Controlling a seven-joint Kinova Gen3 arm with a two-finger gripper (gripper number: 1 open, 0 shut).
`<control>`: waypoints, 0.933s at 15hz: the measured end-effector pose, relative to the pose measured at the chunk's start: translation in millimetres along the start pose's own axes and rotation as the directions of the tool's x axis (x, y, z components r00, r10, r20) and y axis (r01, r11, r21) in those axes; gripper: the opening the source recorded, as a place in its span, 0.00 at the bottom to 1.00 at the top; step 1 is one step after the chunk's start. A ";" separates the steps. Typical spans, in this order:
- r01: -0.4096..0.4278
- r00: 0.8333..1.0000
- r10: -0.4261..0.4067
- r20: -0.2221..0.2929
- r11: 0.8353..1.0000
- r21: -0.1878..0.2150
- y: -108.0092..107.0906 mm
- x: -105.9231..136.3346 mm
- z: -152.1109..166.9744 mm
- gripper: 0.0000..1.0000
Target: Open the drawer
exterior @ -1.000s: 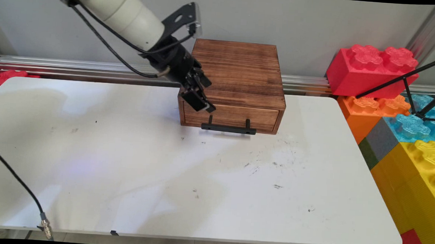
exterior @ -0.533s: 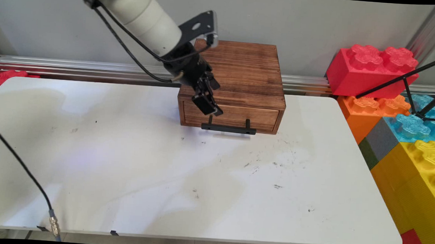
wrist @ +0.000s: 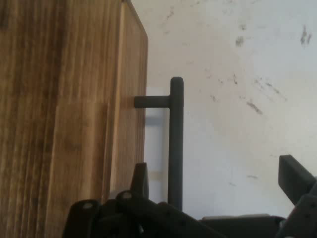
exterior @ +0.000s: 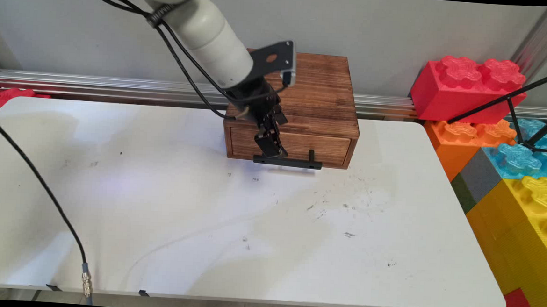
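Note:
A dark wooden box with one drawer stands at the table's far side, against the wall rail. The drawer front sits flush with the box, and a black bar handle sticks out on two posts. My gripper hangs just above the left part of that handle, in front of the drawer. In the hand view the gripper is open: the handle bar runs between one finger by the drawer front and the other finger out over the table. Nothing is held.
The white table bears scuff marks. Big toy bricks, red, orange, blue and yellow, are stacked beyond the right edge. A black tripod leg crosses them. A black cable hangs at the left.
The gripper has travelled right and down along the box front, from the box's left front corner to just above the handle's left part. The box and drawer have not moved.

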State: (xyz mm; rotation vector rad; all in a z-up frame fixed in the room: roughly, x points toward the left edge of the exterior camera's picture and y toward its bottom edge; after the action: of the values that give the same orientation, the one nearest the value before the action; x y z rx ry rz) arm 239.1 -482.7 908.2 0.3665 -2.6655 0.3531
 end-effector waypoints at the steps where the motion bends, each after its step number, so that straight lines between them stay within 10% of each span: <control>1: -0.005 1.000 0.005 0.006 1.000 -0.001 0.4 0.5 4.2 1.00; 14: -0.107 0.992 0.107 0.065 0.994 0.007 10.1 -1.3 69.3 1.00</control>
State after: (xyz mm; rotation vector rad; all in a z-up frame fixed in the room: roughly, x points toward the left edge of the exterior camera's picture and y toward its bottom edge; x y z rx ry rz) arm 211.2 -493.9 845.0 0.2426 -2.7548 0.3939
